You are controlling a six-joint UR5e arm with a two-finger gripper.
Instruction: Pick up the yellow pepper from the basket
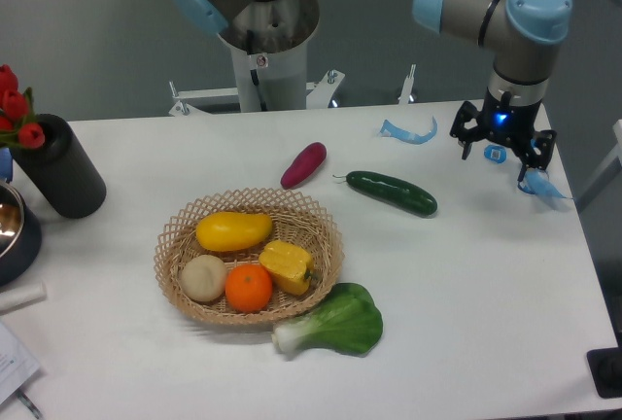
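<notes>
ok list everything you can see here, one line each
basket: 1, tan wicker, front-left of table centre
yellow pepper: 1, yellow-orange, right side of the basket
oval yellow fruit: 1, yellow, back of the basket
orange: 1, orange, front of the basket
round pale fruit: 1, beige, front left of the basket
bok choy: 1, green with white stem, on the table against the basket's front right rim
cucumber: 1, dark green, right of the basket
sweet potato: 1, purple, behind the basket
black vase: 1, black with red tulips, left edge
table: 1, white
tool: 1, black, above the table's far right corner, away from the basket
</notes>
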